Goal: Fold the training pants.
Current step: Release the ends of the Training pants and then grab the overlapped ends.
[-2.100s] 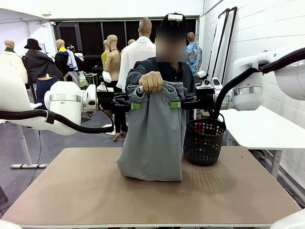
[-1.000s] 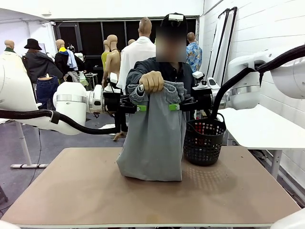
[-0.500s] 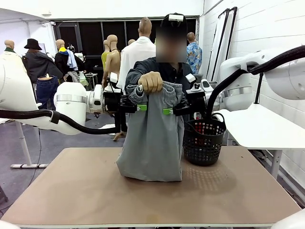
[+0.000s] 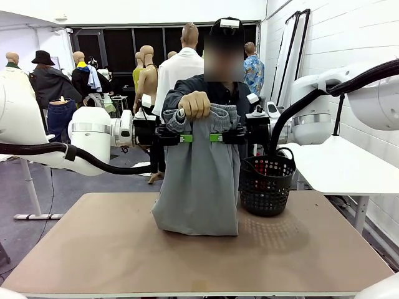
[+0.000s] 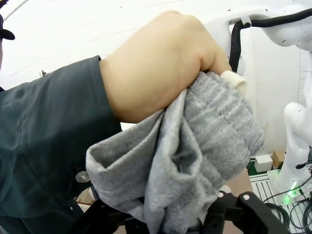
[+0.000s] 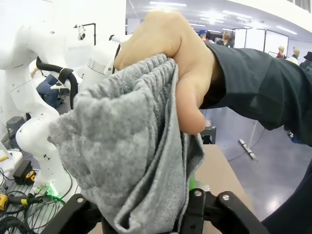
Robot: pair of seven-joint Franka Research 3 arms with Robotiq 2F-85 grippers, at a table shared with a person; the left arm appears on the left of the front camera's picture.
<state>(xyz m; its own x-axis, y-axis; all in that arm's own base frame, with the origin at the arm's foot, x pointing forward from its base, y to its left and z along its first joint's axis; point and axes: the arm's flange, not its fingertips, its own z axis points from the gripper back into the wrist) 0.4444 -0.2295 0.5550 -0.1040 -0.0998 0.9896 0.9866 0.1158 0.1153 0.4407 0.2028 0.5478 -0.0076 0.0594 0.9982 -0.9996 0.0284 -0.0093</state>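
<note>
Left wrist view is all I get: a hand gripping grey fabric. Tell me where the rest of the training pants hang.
Observer: The training pants hang down from the person's hand, and their lower end hangs straight and flat.
Operator: Give me the right gripper's position.
Observer: The right gripper is at the pants' opposite edge, just under the waistband, level with the left gripper.
Operator: Report anything standing nearby.
Observer: A black mesh basket stands on the table on the right arm's side of the pants, close beside them.
</note>
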